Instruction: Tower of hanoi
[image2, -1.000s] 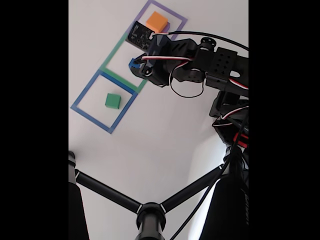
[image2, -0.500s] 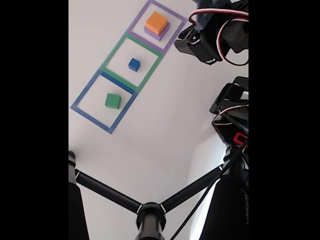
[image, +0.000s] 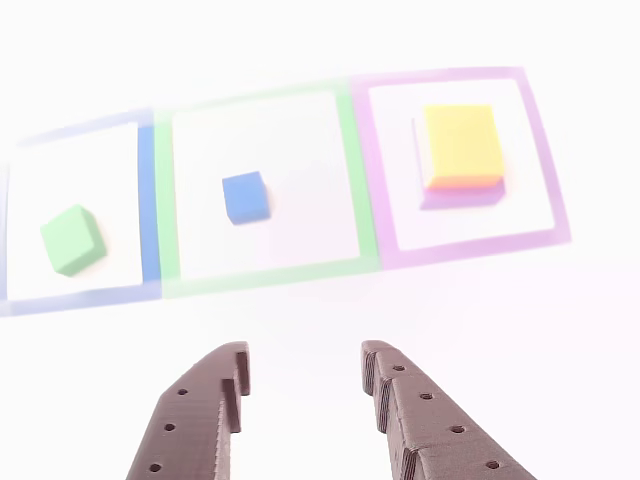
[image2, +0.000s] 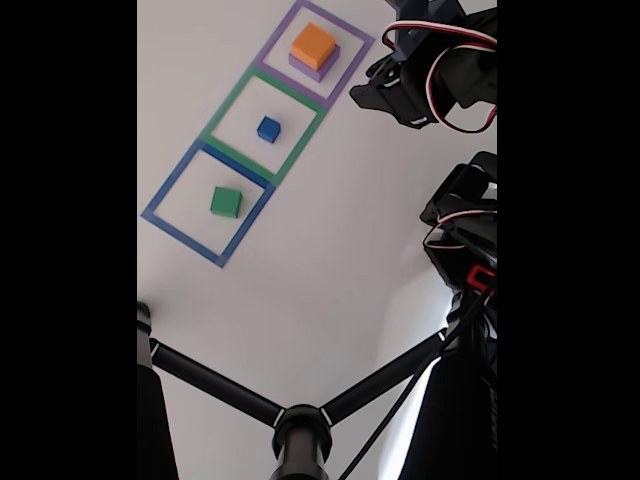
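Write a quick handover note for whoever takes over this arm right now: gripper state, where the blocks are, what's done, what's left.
Gripper: open, empty, above the table facing the squares.
Blue cube: alone in the green square.
Green block: alone in the blue square.
Orange block: stacked on the purple slab in the purple square.
Done: two smallest blocks are off the stack.
Left: likely blue onto green next, then carry on rebuilding the tower.

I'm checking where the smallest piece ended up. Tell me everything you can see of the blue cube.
The blue cube is a small matte block, plastic by the look of it, and solid blue. It sits flat on the white table, alone, near the middle of the green square outline, between the green block's square and the orange-on-purple stack. Nothing touches it; the open gripper is drawn back from it, empty.
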